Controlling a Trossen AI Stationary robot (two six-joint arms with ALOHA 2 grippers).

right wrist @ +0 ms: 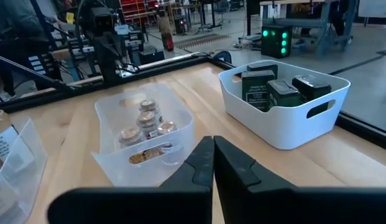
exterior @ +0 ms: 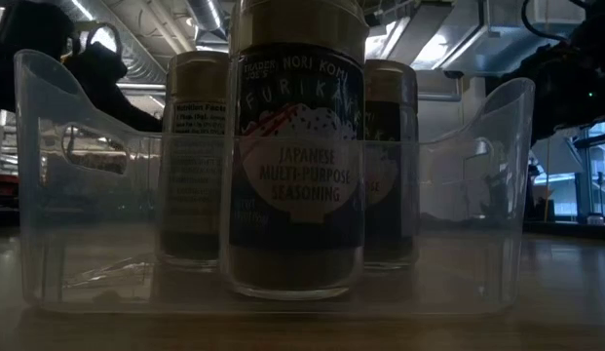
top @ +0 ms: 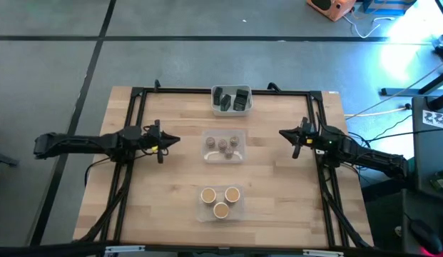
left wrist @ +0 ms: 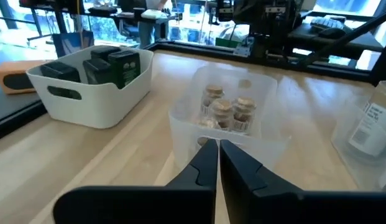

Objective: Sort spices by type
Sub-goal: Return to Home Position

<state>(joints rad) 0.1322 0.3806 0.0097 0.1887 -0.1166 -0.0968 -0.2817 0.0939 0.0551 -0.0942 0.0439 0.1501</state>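
Observation:
Three trays stand in a row down the table's middle. The far white tray (top: 230,108) holds dark blocky spice containers (left wrist: 112,65). Small round jars (top: 223,145) sit in the middle clear tray (top: 207,155). The near clear tray (top: 204,211) carries three larger tan-topped jars (top: 220,200); in the low view the front one (exterior: 297,166) hides part of the other two. My left gripper (top: 177,140) hovers left of the middle tray, shut, with nothing between its fingers (left wrist: 202,163). My right gripper (top: 282,133) hovers right of that tray, also shut on nothing (right wrist: 212,142).
A black metal frame (top: 135,96) runs along the table's far, left and right edges. Bare wood (top: 164,193) lies on both sides of the tray row. Beyond the far edge are room furniture and equipment (right wrist: 276,40).

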